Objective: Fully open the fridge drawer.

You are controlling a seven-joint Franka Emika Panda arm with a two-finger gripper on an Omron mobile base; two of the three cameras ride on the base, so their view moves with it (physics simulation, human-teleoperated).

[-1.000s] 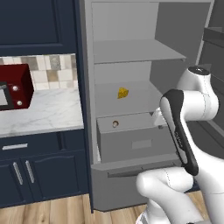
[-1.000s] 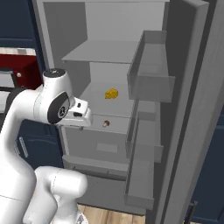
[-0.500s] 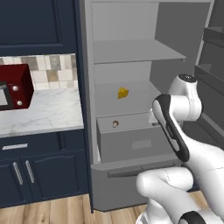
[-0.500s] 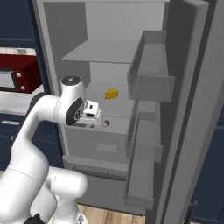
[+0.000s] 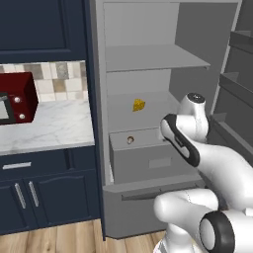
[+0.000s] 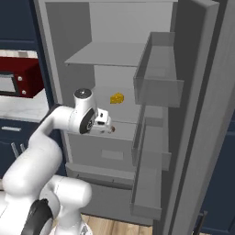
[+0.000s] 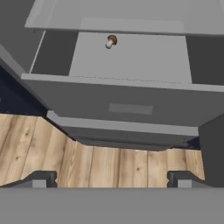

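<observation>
Already the fridge drawer [image 7: 131, 103] sat partly pulled out below the lowest shelf, its front edge proud of the fridge body, with a small mushroom [image 7: 110, 41] lying near its back left corner. The gripper [image 7: 111, 177] hovered in front of and above the drawer, looking down over its front face, and its fingers [image 7: 41, 178] stood spread wide apart, released, grasping nothing. In the right base view the gripper [image 6: 106, 126] hung just in front of the drawer [image 6: 103, 149], at about its top edge. A yellow piece of cheese [image 5: 139, 105] rested on the shelf above.

By my reckoning, the job was in the reach-for-the-handle step: the drawer was only part of the way out, and nothing gripped it. The shallow rectangular recess [image 7: 131, 108] in the middle of the front face was the target. The next move called for dropping the hand lower, hooking a fingertip into that recess, then drawing straight back toward the base. The wider lower panel with the long dark slot [image 5: 158, 193] lay just beneath, so aim mattered.
</observation>
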